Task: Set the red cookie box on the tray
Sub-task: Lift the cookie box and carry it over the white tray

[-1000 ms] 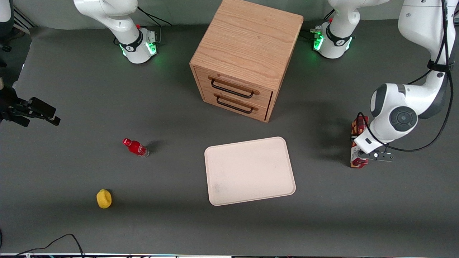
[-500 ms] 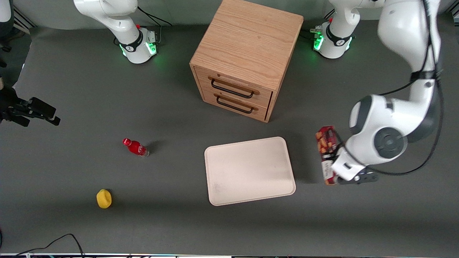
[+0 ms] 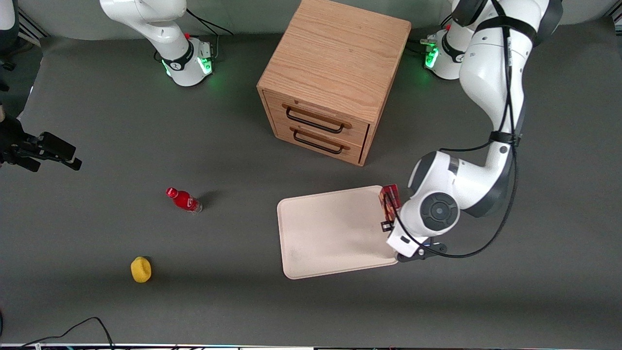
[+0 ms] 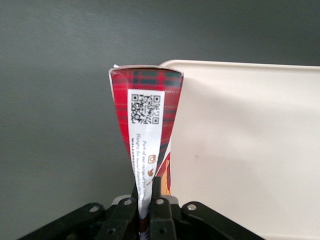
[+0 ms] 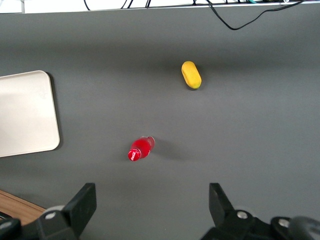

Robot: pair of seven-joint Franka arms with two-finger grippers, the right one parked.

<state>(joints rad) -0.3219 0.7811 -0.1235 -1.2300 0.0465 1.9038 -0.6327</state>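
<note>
1. the gripper (image 4: 148, 200) has carried the red cookie box (image 3: 390, 201) in from the working arm's end of the surface – it now hangs over the edge of the tray (image 3: 330, 233).
2. the jaws are closed on the box.
3. the box is not yet over the middle, so more travel seems needed before lowering.

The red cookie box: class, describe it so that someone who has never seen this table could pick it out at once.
Start at the wooden two-drawer cabinet; in front of its drawers lies a flat cream tray. At the tray's edge toward the working arm's end, the left gripper is shut on a long narrow red tartan cardboard box, held off the table. Unlike the small red bottle, it is flat-sided and carries a white QR-code label.
</note>
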